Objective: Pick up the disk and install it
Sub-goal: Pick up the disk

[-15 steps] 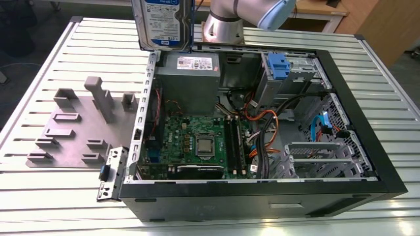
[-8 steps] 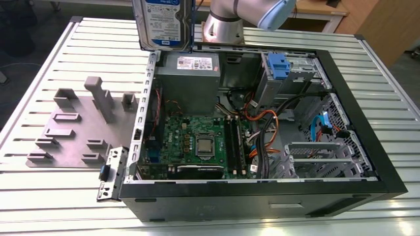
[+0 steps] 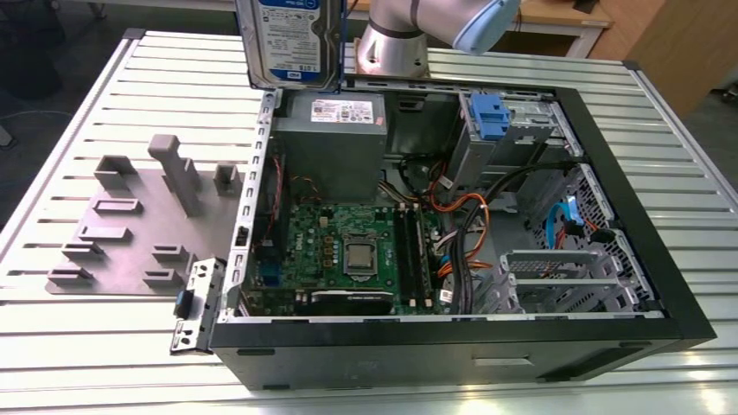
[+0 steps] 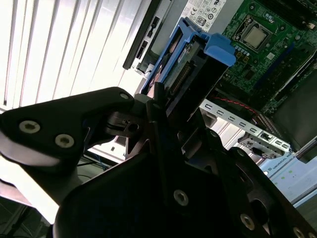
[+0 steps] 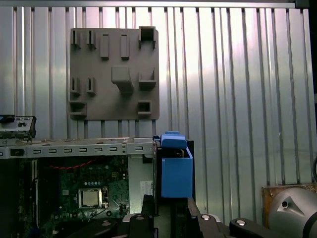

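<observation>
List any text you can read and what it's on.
"UNIVERSAL" is legible on the pale surface at the second wrist view's lower right.
Label on the disk: "WD"; small print blurred.
Sticker on the grey box: too small to read.

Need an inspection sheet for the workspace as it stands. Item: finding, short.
Surface: slatted metal table, carrying the open computer case.
Job's things: disk held upright in the air above the case's rear edge, not installed.
Clutter: grey fixture plate with pegs, beside the case on the exterior view's left.
Grippers: gripper shut on the disk's blue carrier.
Cables: orange wires and a blue cable inside the case; nothing seen on the table.
Surroundings: wooden furniture behind the table.
</observation>
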Robot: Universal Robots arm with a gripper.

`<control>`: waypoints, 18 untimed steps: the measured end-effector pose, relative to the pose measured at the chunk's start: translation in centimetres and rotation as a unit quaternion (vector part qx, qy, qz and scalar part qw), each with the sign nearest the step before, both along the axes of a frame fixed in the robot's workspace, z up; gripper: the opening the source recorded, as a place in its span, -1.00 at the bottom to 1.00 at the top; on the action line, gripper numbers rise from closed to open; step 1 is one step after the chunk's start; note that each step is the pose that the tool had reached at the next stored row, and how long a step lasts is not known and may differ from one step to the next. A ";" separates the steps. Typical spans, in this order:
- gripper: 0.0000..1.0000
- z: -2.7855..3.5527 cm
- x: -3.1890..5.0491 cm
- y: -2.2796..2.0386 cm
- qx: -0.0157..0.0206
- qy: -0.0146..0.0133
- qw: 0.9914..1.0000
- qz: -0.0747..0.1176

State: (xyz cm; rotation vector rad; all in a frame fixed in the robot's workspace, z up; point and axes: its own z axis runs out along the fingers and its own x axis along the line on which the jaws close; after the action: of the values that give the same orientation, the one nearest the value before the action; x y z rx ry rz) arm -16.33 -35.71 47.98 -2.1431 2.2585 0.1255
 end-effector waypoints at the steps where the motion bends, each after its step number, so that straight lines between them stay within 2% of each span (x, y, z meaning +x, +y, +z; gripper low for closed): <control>1: -0.30 0.00 0.00 0.00 0.000 0.000 1.000 0.000; 7: -0.30 0.00 0.01 0.00 0.000 0.000 1.000 0.000; 8: -0.30 0.00 0.02 0.01 -0.002 0.000 1.000 0.000; 13: -0.30 0.00 0.01 0.00 -0.018 0.000 1.000 -0.001; 18: -0.30 0.00 0.01 0.00 -0.018 0.000 1.000 -0.001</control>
State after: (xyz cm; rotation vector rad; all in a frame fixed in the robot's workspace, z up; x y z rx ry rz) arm -16.33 -35.71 47.98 -2.1587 2.2801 0.0850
